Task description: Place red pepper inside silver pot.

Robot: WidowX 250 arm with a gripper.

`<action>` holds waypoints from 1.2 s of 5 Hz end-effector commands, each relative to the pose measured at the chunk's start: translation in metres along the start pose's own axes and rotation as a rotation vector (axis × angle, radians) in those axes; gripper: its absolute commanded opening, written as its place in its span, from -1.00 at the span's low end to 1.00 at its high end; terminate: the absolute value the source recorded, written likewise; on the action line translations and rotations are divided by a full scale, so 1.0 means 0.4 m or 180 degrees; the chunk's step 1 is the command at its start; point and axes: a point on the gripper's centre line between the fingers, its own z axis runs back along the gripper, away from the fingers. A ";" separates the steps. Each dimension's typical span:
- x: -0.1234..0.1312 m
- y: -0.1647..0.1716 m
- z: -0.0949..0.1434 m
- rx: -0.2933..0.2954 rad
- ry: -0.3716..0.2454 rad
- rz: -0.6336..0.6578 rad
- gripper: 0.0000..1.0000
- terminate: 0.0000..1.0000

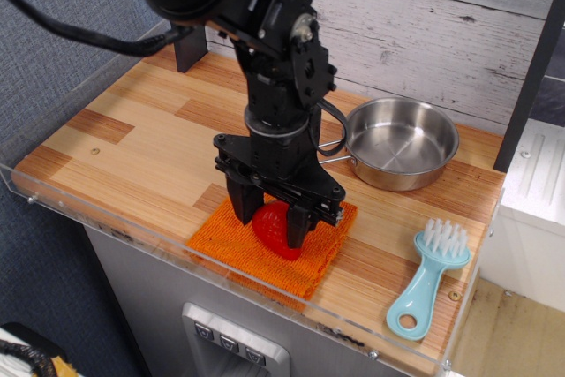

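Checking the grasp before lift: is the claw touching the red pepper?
Cannot tell. The only view shows the black claw straddling the glossy red pepper; no gap or contact shows plainly.

Bright, even light from overhead – shadows under the black robot arm [265,59] are soft. The shiny round stainless-steel pot [401,144] shows mild glare on its rim – focus is sharp throughout.
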 end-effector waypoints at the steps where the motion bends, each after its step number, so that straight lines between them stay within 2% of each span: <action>1: 0.023 -0.007 0.030 -0.0047 -0.0131 -0.0061 -1.00 -1.00; 2: 0.069 -0.023 0.123 -0.0211 -0.0326 -0.0302 -1.00 -1.00; 3: 0.143 -0.028 0.191 -0.0203 -0.0516 -0.0533 -1.00 -1.00; 4: 0.236 -0.049 0.187 -0.0160 -0.0567 -0.0746 -1.00 -1.00; 6: 0.318 -0.103 0.113 -0.0156 -0.0372 -0.0963 -1.00 -1.00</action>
